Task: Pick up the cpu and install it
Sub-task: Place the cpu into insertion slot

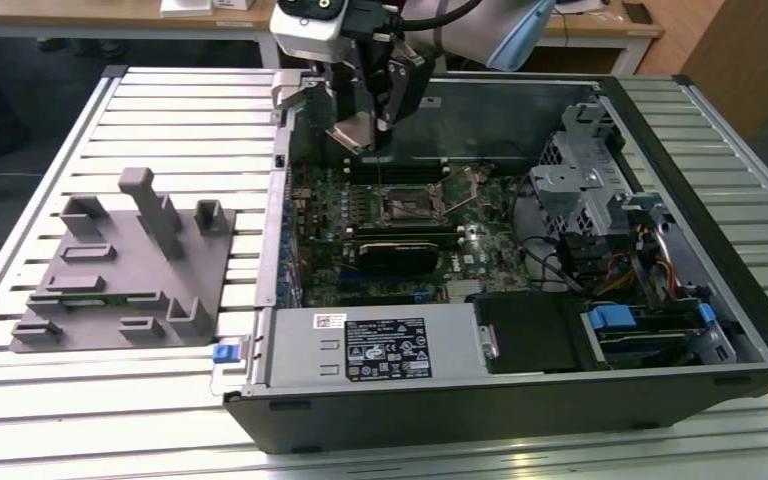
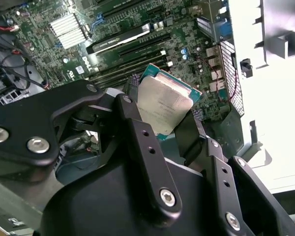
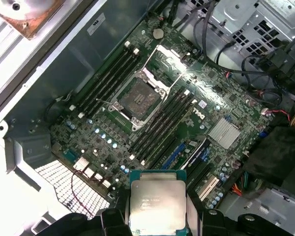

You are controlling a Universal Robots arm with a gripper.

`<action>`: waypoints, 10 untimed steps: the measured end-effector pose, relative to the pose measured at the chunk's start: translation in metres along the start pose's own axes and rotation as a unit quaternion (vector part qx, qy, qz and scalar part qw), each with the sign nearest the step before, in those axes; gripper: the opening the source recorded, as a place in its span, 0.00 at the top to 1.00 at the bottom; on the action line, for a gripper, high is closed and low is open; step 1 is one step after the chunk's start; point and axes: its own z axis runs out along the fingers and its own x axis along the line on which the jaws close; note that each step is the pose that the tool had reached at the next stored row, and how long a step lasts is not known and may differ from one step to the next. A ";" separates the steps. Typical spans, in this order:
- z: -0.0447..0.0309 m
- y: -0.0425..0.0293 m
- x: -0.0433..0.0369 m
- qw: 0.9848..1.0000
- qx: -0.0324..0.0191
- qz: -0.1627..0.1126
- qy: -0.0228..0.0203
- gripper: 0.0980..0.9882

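The cpu (image 2: 163,104) is a small square chip with a pale silvery top and a green rim. My gripper (image 2: 162,112) is shut on it, one black finger on each of two opposite edges. In the exterior view the gripper (image 1: 361,132) hangs with the cpu (image 1: 353,134) over the back part of the open computer case, above the motherboard. The first wrist view shows the cpu (image 3: 156,205) in the gripper (image 3: 157,217), well above and to one side of the open dark square socket (image 3: 137,98). From the exterior view that socket (image 1: 402,207) lies below and slightly right of the gripper.
A grey plastic fixture (image 1: 124,270) stands on the slatted table at the exterior view's left. Inside the case (image 1: 518,410) are a black block (image 1: 408,250) in front of the socket, a power supply (image 1: 371,345), memory slots (image 3: 105,83) and a metal drive cage (image 1: 598,190) with cables.
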 end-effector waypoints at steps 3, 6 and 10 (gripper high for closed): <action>0.0001 0.0000 0.0000 1.000 0.001 0.022 -0.001 0.50; 0.0003 0.0000 0.0000 0.999 0.001 0.039 -0.001 0.50; 0.0005 0.0000 0.0000 0.998 0.002 0.060 -0.002 0.50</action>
